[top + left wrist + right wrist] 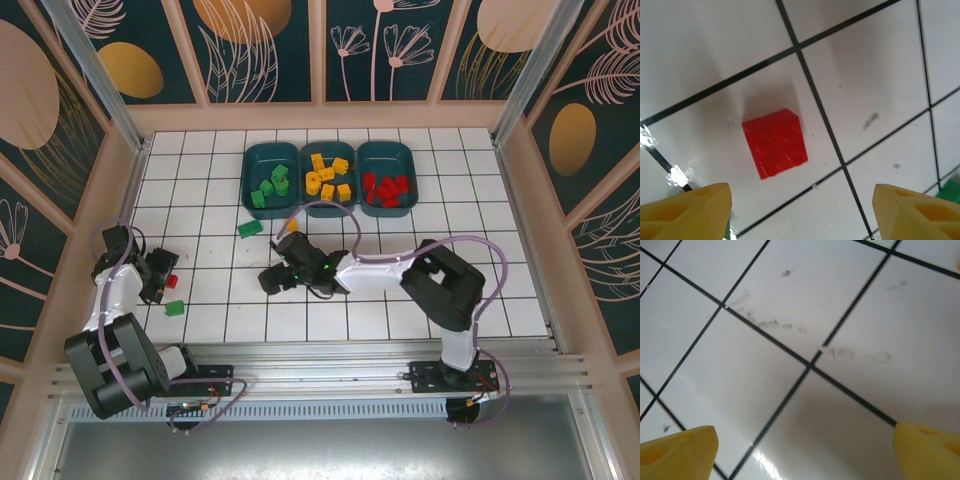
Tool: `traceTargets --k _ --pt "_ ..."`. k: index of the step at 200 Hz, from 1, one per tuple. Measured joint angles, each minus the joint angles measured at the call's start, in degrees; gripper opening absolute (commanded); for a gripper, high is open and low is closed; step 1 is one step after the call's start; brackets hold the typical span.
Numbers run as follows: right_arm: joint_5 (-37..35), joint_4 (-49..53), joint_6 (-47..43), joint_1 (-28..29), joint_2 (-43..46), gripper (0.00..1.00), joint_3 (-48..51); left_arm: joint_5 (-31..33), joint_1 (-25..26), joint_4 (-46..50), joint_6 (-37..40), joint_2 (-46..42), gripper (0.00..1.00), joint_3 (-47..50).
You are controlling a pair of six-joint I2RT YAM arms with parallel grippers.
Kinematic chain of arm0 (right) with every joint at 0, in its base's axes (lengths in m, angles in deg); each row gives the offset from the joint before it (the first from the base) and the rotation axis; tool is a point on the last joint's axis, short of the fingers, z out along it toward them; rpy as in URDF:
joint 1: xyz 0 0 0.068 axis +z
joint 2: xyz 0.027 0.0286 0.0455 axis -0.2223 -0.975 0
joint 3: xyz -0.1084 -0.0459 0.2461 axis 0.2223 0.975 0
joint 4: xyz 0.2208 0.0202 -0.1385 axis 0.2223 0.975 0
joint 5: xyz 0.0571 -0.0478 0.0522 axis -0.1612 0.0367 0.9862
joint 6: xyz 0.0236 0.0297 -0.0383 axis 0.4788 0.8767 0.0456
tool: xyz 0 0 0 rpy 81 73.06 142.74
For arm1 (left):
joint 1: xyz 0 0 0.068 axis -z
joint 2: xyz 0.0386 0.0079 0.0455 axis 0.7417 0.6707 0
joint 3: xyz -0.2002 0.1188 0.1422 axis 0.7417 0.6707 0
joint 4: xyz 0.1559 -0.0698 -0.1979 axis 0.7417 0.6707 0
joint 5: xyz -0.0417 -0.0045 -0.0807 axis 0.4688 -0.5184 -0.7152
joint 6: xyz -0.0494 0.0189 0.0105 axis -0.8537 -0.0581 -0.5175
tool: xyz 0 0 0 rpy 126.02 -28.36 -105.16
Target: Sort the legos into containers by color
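Three dark teal containers stand in a row at the back: one with green legos [270, 182], one with yellow-orange legos [328, 176], one with red legos [386, 184]. Loose on the tiles lie a green brick [249, 228], a small orange piece [291, 226], a red brick [173, 282] and another green brick [174, 307]. My left gripper [158, 280] hovers at the red brick [775, 142], open, and the brick lies just ahead of its yellow fingertips [690, 210]. My right gripper [272, 278] is open over bare tile [802, 452].
The tiled floor is fenced by low beige walls [130, 190] on the left, back and right. A sliver of green brick [952, 192] shows at the right edge of the left wrist view. The right arm [440, 285] stretches leftward across the middle.
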Motion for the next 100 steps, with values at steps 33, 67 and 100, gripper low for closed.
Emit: traceTargets --k 33,67,100 --pt "-0.02 -1.38 1.57 0.33 5.07 0.90 5.57 1.88 0.00 -3.61 -0.33 3.69 0.63 0.00" --pt "-0.35 -1.81 2.64 0.33 6.97 0.90 8.61 2.08 -0.02 -7.41 -0.24 9.25 0.59 0.00" --pt "-1.51 -1.81 3.61 0.33 7.41 0.89 10.34 1.84 -0.02 -9.99 -0.11 12.85 0.52 -0.59"
